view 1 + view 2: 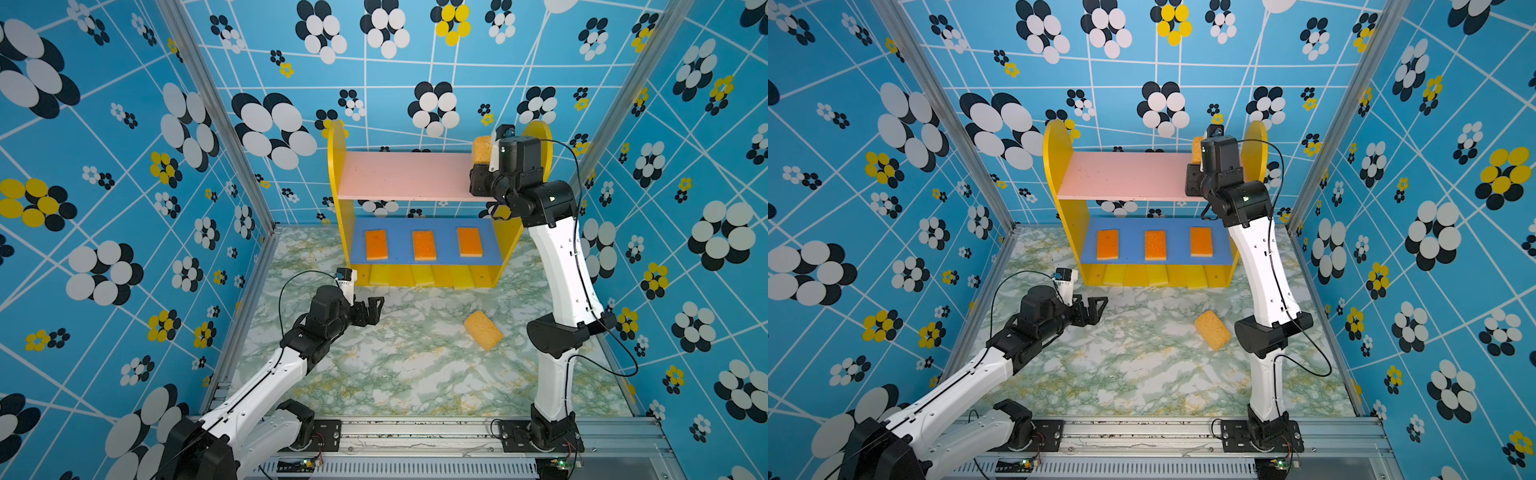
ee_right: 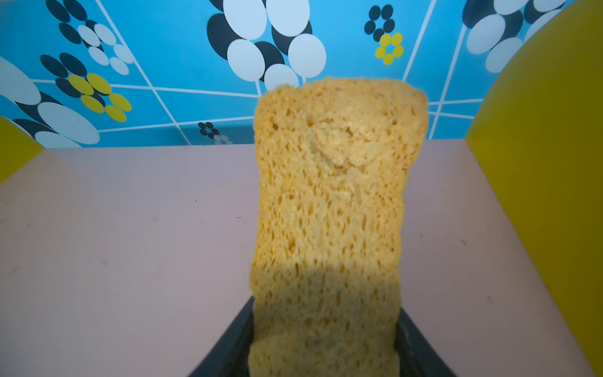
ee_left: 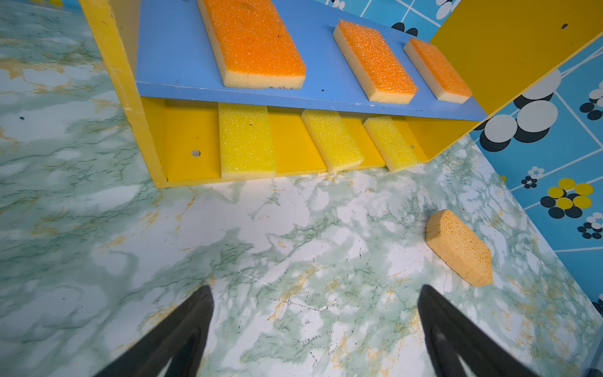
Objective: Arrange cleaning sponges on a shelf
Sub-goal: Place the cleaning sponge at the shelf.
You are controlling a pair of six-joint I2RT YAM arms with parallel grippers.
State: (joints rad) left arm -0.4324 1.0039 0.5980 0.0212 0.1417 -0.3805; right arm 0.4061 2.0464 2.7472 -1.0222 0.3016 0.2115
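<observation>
The shelf (image 1: 407, 176) stands at the back of the table. Three orange sponges (image 1: 424, 245) lie side by side on its blue middle board. Three yellow sponges (image 3: 247, 140) lie on its yellow base. My right gripper (image 2: 326, 310) is over the right end of the pink top board and is shut on a thick tan porous sponge (image 2: 329, 212), seen in both top views (image 1: 482, 149) (image 1: 1196, 151). Another tan sponge (image 1: 483, 331) lies on the table to the front right. My left gripper (image 1: 370, 309) hovers open and empty in front of the shelf's left side.
The marble-patterned table (image 1: 395, 365) is walled in by patterned blue panels on three sides. The shelf's yellow round-topped side panel (image 2: 538, 163) stands close beside the held sponge. A metal rail (image 1: 415, 432) with both arm bases runs along the front edge.
</observation>
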